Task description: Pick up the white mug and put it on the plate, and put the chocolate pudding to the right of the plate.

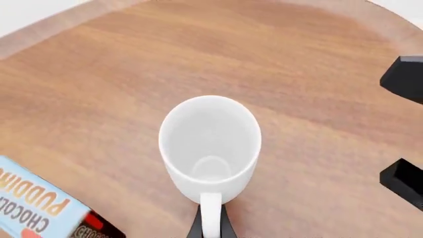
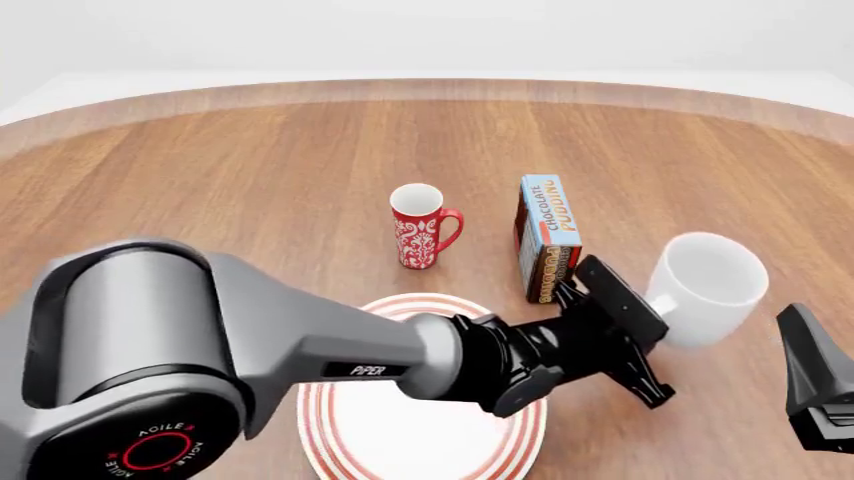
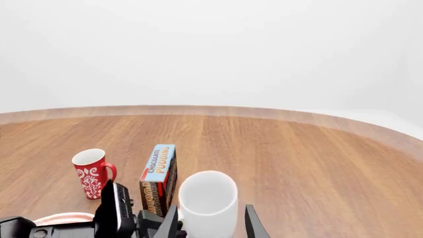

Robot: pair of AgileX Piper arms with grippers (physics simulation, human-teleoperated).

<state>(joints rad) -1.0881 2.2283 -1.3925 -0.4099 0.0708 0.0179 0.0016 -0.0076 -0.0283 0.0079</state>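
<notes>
The white mug (image 2: 705, 288) hangs by its handle from my left gripper (image 2: 641, 322), which is shut on that handle (image 1: 211, 210). It seems to be off the table, right of the plate (image 2: 400, 440) and in front of the chocolate pudding (image 2: 550, 235), which stands upright behind the plate's right side. My left arm reaches across over the plate and hides part of it. At the far right, my right gripper (image 2: 809, 375) is open and apart from the mug. In the right wrist view the mug (image 3: 208, 201) lies ahead between its spread fingers (image 3: 254, 224).
A slim red patterned mug (image 2: 420, 225) stands behind the plate, left of the pudding box. The round wooden table's far rim (image 2: 427, 88) curves across the back. My left arm's forearm (image 2: 360, 360) crosses the plate low.
</notes>
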